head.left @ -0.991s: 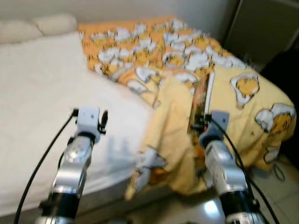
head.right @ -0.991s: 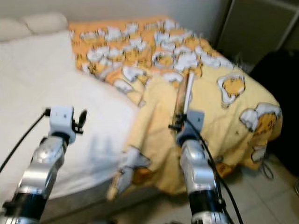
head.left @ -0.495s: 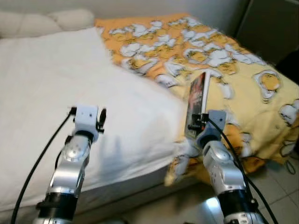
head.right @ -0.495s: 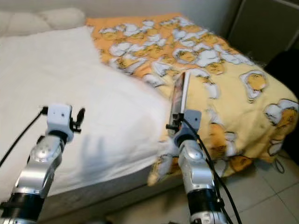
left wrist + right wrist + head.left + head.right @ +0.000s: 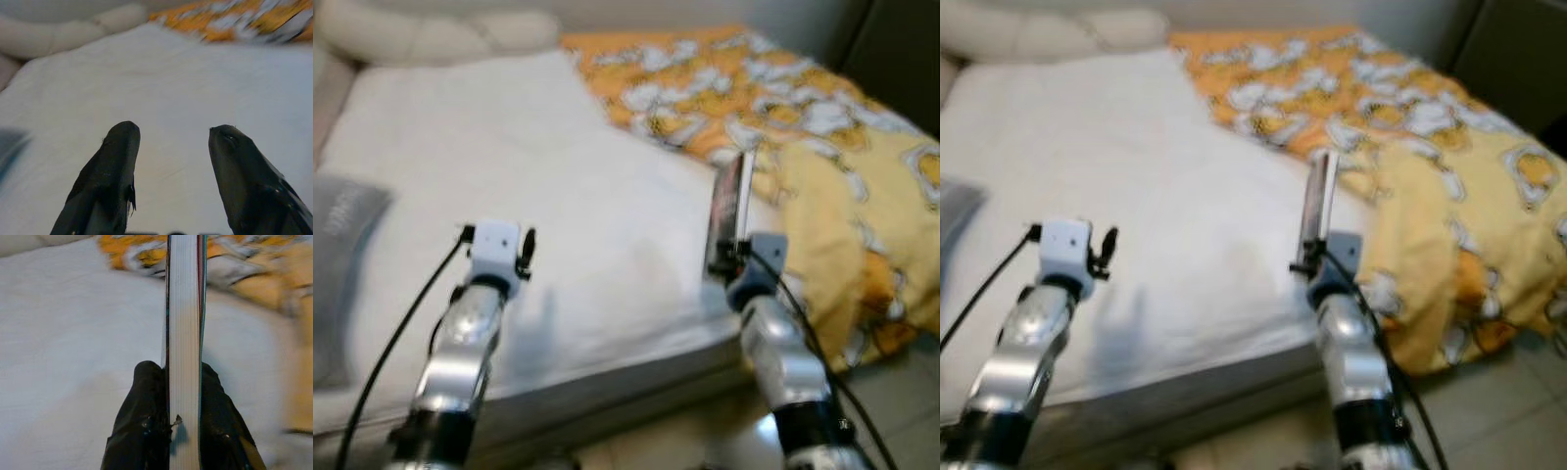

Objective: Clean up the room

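Above the white-sheeted bed (image 5: 558,225), the right gripper (image 5: 183,382) clamped a thin white-paged book (image 5: 183,323) upright; the left gripper (image 5: 171,142) hovered, fingers spread wide.

No text, label, brand or number can be read anywhere. The book (image 5: 183,333), seen edge-on at the centre of the frame, shows bare page edges; its cover (image 5: 728,201) is too blurred to read.

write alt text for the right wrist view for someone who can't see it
The right gripper is clamped on a thin book held edge-on, pale page edges facing the camera. Behind it lie a white bed sheet and a blurred yellow patterned blanket.
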Tool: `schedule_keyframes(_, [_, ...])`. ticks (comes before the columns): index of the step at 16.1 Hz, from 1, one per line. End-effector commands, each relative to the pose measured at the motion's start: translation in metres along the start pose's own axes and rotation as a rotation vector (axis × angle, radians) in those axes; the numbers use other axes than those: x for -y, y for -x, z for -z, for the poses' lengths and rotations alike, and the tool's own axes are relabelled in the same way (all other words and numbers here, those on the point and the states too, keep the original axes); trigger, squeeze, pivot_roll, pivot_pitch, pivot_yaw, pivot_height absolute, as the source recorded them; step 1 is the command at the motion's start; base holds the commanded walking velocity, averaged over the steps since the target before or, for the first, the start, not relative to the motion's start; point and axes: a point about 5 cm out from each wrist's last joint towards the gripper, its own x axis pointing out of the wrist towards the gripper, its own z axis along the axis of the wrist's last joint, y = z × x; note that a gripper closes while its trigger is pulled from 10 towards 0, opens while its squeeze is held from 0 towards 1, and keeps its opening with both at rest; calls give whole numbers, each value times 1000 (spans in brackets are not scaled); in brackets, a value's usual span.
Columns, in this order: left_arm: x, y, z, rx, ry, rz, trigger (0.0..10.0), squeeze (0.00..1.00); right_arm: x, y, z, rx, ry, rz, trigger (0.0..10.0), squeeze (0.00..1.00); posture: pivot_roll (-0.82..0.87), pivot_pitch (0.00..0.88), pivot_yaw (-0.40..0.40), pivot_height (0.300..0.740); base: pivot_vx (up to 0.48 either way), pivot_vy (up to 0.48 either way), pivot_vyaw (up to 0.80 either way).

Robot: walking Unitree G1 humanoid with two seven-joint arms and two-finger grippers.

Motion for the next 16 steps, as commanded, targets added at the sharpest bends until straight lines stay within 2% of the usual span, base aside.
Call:
schedule_keyframes(1, [3,-2,-8,25,0,4,10000,0,-2,-4,-17,59,17,-30,10000,0,112,0,-25,740,0,480,0])
schedule_keyframes(8, [0,-4,-10,29,-7,-3,10000,0,-11,-5,-15,53,9,-63,10000,0,116,0,-25,740,0,480,0])
schedule_keyframes(12, [4,-5,-16,62,-14,10,10000,0,-11,-7,-17,54,16,-68,10000,0,113,0,-27,740,0,0,0])
schedule_keyframes(16, [5,-6,-19,82,21,16,10000,0,-8,-7,-17,51,24,-65,10000,0,111,0,-27,740,0,0,0])
